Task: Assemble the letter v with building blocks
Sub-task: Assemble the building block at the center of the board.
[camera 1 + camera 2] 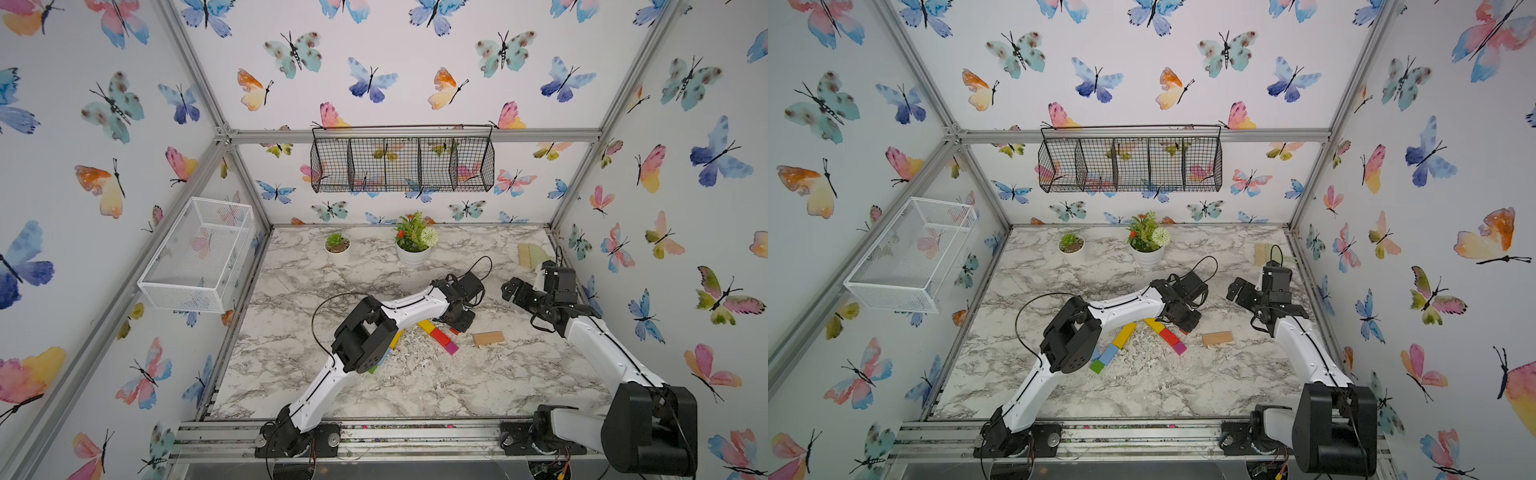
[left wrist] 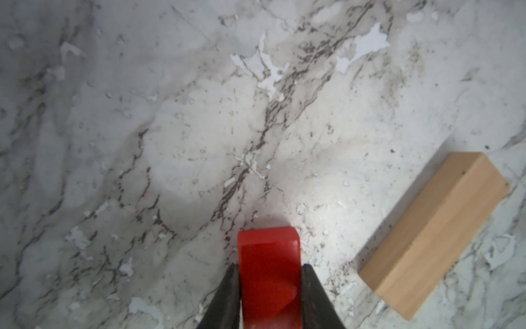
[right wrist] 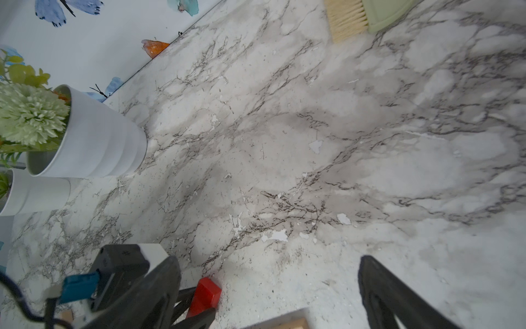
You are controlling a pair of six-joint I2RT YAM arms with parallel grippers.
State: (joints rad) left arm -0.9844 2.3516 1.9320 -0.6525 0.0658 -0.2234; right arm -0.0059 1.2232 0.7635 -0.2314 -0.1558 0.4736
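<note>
1. The left gripper [image 2: 270,265] is clamping a red wooden bar [image 2: 270,256] across its narrow width, with the jaws pressing on both long sides. We cannot tell whether the bar is clear of the marble-patterned tabletop [image 2: 170,142].
2. The held bar is sitting just beside the slanted row that ends in the magenta cube [image 1: 1180,347], on the side facing a loose tan wooden bar [image 2: 432,230].
3. We are reading this step as carrying the bar into the V. To do it well, we are advising:
   - raising it straight up and level;
   - turning it to match a row's slant;
   - lowering it flat, end against its neighbour;
   - opening only once it is resting, so no laid block is nudged.
4. The right gripper [image 3: 269,259] is hanging wide and empty, well apart from the blocks.
5. Counting in a top view, we are finding eight blocks, and the left arm [image 1: 1121,305] may be hiding more:
   - two yellow wooden bars [image 1: 1124,335];
   - one light blue bar [image 1: 1108,354];
   - one green cube [image 1: 1097,366];
   - one magenta cube;
   - a second red bar [image 1: 1169,336] besides the held one;
   - one tan bar.
</note>
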